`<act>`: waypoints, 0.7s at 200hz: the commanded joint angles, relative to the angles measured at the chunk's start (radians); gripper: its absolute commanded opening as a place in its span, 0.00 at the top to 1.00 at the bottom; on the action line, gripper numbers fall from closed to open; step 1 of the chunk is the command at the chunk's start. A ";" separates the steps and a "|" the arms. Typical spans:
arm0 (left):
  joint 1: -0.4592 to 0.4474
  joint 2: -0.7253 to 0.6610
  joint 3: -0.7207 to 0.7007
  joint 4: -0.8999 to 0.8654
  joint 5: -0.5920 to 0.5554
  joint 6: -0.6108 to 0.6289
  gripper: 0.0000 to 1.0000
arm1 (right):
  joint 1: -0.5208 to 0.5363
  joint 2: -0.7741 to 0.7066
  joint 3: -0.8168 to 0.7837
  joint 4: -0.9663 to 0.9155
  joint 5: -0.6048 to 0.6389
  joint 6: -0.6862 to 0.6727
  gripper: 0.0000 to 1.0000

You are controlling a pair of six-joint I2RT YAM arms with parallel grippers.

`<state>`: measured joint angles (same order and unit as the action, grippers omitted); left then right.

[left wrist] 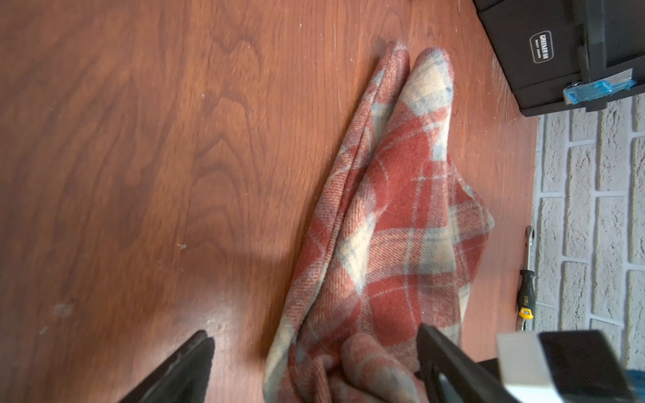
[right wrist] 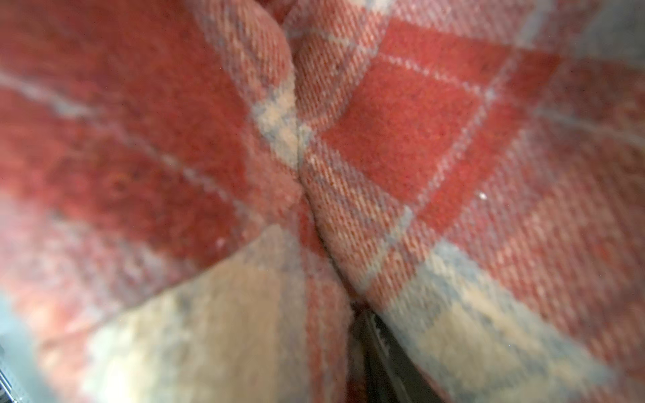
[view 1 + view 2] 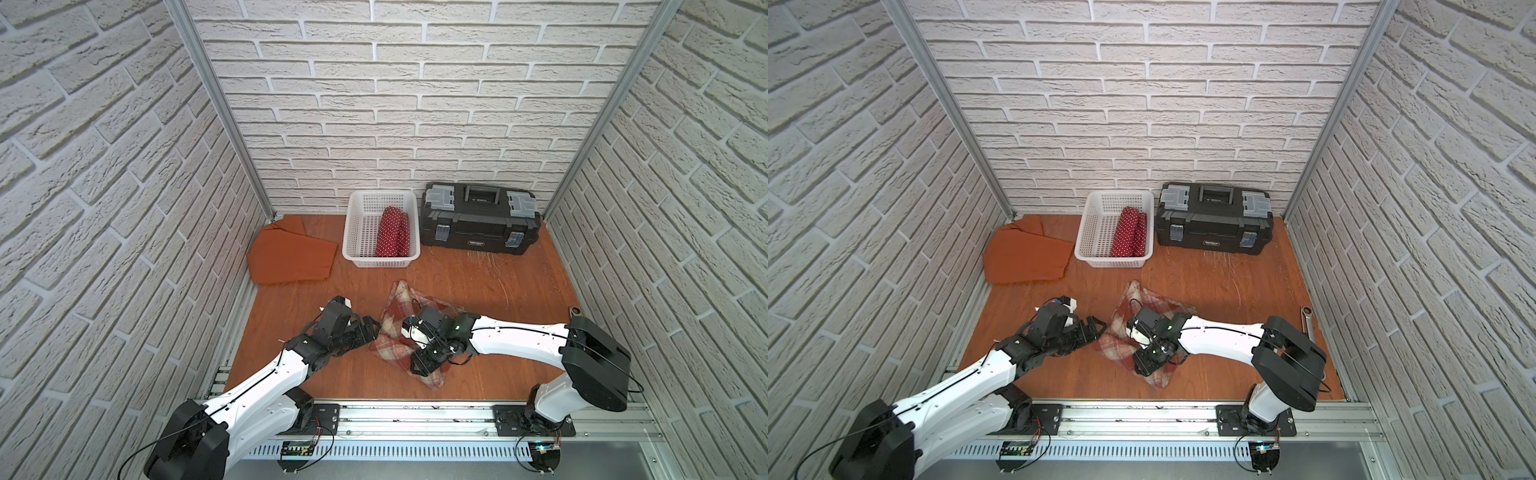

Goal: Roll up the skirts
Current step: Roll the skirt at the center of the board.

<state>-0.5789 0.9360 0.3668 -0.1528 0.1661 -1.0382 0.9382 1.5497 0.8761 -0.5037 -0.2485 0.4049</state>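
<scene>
Brick-patterned walls (image 3: 415, 104), scratched wooden tabletop (image 3: 478, 286) | plaid skirt (image 3: 391, 330) crumpled | left jaws spread | right jaws: cannot tell

Plaid skirt (image 1: 401, 216): woolly cloth, twill weave showing, fuzzy matt nap. Tabletop (image 1: 139, 139): reddish wood grain, smooth, soft sheen, fine scratches near toolbox (image 3: 478, 224), which is matt black plastic with grey latches. Basket (image 3: 380, 262): white plastic mesh, slight gloss. Polka-dot skirt (image 3: 392, 232), orange skirt (image 3: 291, 257): matt cloth. Walls (image 3: 415, 104): rough brick texture. Front rail (image 3: 415, 415): bare metal.
</scene>
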 commanded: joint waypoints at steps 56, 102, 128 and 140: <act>0.008 0.021 -0.012 0.055 0.022 0.030 0.05 | -0.022 -0.089 -0.017 -0.026 0.098 0.003 0.44; 0.011 0.008 -0.003 0.033 0.015 0.038 0.04 | -0.067 -0.105 -0.031 -0.010 0.100 -0.013 0.44; 0.020 -0.024 0.008 -0.002 -0.003 0.050 0.03 | -0.112 -0.123 -0.054 0.002 0.095 -0.012 0.44; 0.024 -0.031 0.008 -0.002 -0.003 0.049 0.03 | -0.126 -0.139 -0.064 0.023 0.060 -0.007 0.44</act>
<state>-0.5663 0.9306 0.3672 -0.1539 0.1780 -1.0126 0.8459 1.4544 0.8383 -0.5133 -0.1787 0.4030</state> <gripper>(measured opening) 0.969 0.560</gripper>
